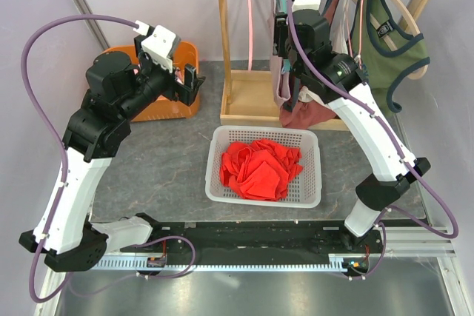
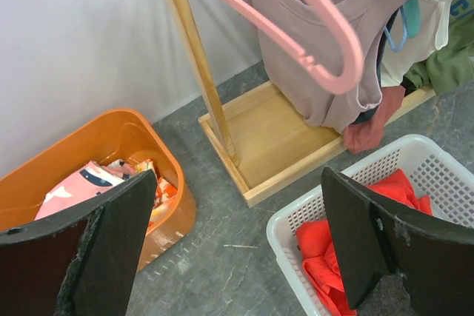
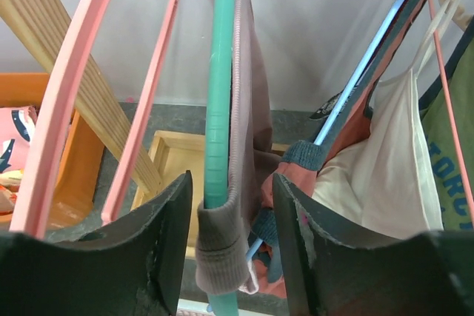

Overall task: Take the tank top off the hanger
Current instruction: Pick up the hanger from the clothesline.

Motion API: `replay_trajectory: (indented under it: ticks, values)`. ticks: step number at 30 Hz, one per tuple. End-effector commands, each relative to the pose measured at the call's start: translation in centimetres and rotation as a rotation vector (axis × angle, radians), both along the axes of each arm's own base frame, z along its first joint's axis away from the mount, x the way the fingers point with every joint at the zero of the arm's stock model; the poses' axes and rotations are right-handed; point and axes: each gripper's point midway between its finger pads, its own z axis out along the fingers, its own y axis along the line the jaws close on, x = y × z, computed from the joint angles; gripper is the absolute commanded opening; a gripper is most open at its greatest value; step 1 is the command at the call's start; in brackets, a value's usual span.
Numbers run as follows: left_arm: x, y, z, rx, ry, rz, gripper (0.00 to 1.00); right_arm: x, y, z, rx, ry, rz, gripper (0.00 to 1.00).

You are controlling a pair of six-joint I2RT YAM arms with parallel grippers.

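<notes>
- Far left on the grey stone-look table (image 1: 163, 160), an orange bin (image 2: 174, 216) sits against the pale wall (image 2: 74, 35), with folded clothes in pink and other colours inside.
- Just above and in front of that bin hangs the left claw (image 2: 238, 179). Its two fingers are spread wide apart with nothing between them, and it points toward the rack.
- Next comes a wooden clothes rack (image 1: 222, 35), with its flat tray base standing on the table close to the back wall.
- A bare pink hanger (image 3: 59, 101) hangs from the rail at the rack's left end.
- In front of the rack, near the middle of the table, a white slatted basket (image 1: 309, 175) holds a crumpled red cloth (image 1: 259, 168).
- Up at the rail, the right claw (image 3: 231, 183) has one finger on each side of a teal hanger (image 3: 220, 72).
- The dusty-mauve tank top (image 3: 243, 109) is draped on that hanger, and its strap runs between the fingers.
- The fingers are half open, with a clear gap on one side, so they are not pinching yet.
- Further right hang a blue hanger (image 3: 363, 64) carrying a rust-coloured garment, then a cream top (image 3: 378, 160).
- At the far end a green top (image 1: 396, 49) with dark trim hangs on a wooden hanger.
</notes>
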Motion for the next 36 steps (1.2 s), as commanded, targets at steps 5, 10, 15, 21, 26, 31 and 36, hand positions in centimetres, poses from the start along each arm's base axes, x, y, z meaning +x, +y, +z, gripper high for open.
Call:
replay_trajectory:
  ticks: [5,10,15,21,26,31,36]
  values:
    - [-0.6,0.4,0.8,-0.022,-0.027,-0.003,1.0,0.3,0.7,0.3,0.013,-0.007,0.017,0.48]
    - [-0.7,0.5,0.8,-0.013,-0.035,-0.003,1.0,0.4,0.9,0.7,0.018,-0.013,0.022,0.27]
    - [-0.3,0.4,-0.4,0.029,-0.033,-0.013,1.0,0.3,1.3,2.2,0.051,-0.058,0.054,0.02]
    - [-0.4,0.1,-0.6,0.032,-0.03,-0.029,1.0,-0.5,0.6,6.3,0.104,-0.207,0.062,0.0]
    - [-0.4,0.3,-0.6,0.038,-0.036,-0.024,1.0,-1.4,-0.8,9.9,0.165,-0.326,0.032,0.0]
    - [-0.4,0.4,-0.6,0.044,-0.037,-0.02,1.0,-2.3,-1.9,10.4,0.187,-0.365,0.008,0.0]
    - [-0.4,0.4,-0.6,0.041,-0.037,-0.021,0.99,-3.1,-2.8,9.4,0.208,-0.394,-0.007,0.0]
